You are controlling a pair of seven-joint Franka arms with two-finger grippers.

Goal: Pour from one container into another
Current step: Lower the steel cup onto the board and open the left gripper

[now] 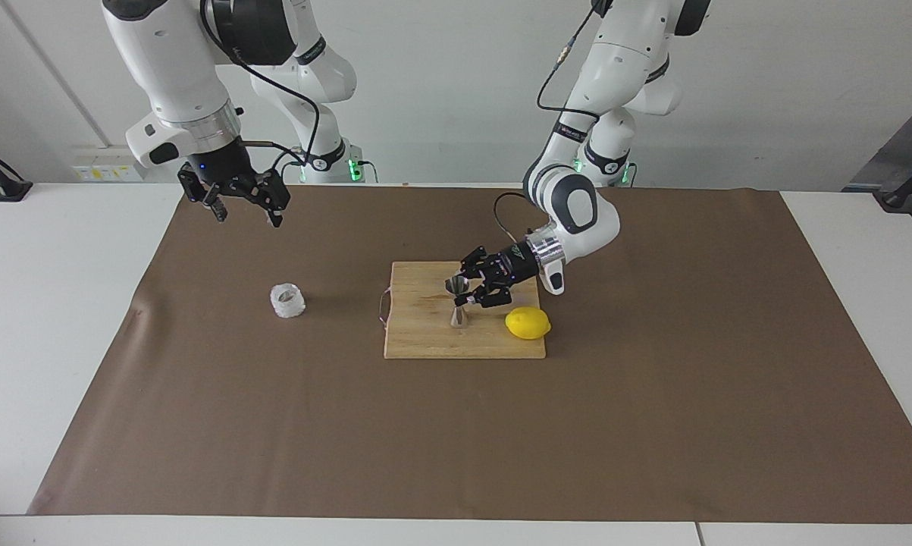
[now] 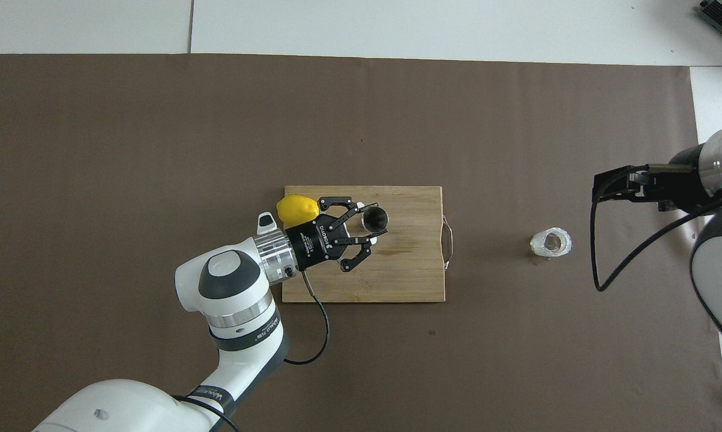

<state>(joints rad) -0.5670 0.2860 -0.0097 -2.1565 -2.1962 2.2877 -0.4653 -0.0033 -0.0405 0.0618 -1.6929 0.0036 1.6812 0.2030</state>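
Across the counter, the left tool (image 1: 468,292) pinches the steel jigger (image 1: 459,302) at its waist, upright on the cutting board (image 1: 425,334); whether its base touches is unclear. The glass cup (image 1: 287,300) stands apart. Overhead, the right tool (image 2: 613,183), spread, hangs near the cup (image 2: 551,242).

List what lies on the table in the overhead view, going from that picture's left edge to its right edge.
Lemon → steel jigger, gripped by the left tool → cutting board's metal handle → clear faceted glass cup → right tool, raised above the mat.
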